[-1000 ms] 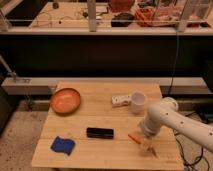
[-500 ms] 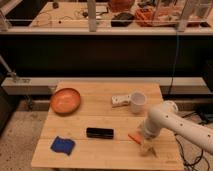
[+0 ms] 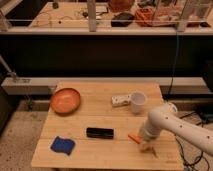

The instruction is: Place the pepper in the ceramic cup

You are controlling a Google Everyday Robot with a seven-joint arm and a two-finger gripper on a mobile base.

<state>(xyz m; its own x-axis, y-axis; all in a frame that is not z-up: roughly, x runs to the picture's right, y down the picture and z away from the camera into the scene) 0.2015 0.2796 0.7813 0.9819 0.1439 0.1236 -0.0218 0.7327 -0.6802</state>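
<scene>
At a wooden table point(image 3: 100, 116) before a dark wall point(image 3: 100, 55), the gripper point(image 3: 146, 146) is down near the front edge, its grip impossible to tell. The pepper point(image 3: 134, 138) lies just beside it, perhaps touching; the cup point(image 3: 138, 101) stands beyond.

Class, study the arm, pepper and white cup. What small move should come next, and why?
Probably take hold of the pepper before lifting: the gripper sits low at the front right of the table, beside the pepper, which lies there apart from the ceramic cup.
</scene>
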